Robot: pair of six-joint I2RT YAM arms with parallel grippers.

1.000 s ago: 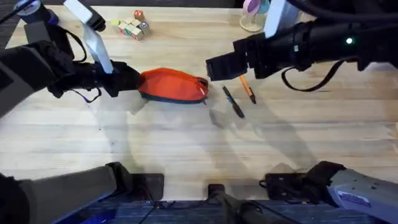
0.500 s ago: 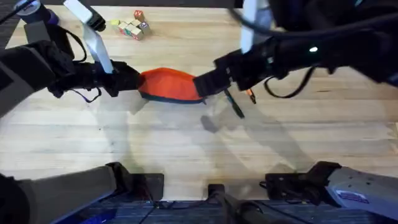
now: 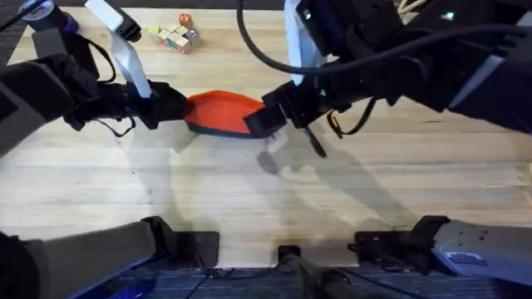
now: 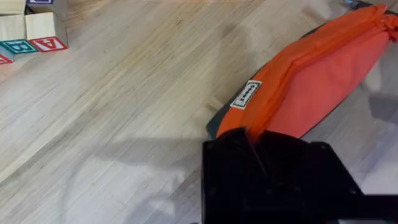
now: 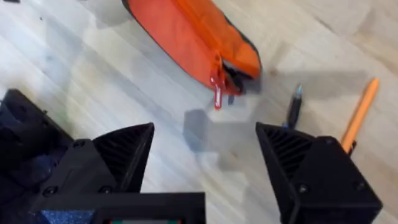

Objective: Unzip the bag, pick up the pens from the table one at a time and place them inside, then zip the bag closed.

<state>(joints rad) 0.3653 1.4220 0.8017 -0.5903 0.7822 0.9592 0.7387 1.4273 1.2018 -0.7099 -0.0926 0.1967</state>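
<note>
The orange bag [image 3: 218,111] lies on the table [image 3: 249,199], its zipper shut. My left gripper [image 3: 170,105] is shut on the bag's left end; in the left wrist view the bag [image 4: 311,81] runs out from under that gripper [image 4: 267,155]. Over the bag's right end hovers my right gripper [image 3: 261,122], open. In the right wrist view the fingers [image 5: 124,158] stand wide apart above the wood, and my right gripper [image 5: 205,155] is just short of the bag [image 5: 186,37] and its red zipper pull [image 5: 217,94]. The black pen [image 3: 315,144] [image 5: 293,109] and orange pen [image 3: 335,126] [image 5: 359,115] lie right of the bag.
Several letter blocks [image 3: 176,35] [image 4: 37,34] sit at the back left of the table. The right arm [image 3: 391,58] stretches across the back right and covers part of the orange pen. Bare wood lies in front of the bag.
My right gripper has swung left from beside the pens to the bag's right end. The left gripper and the bag have stayed put.
</note>
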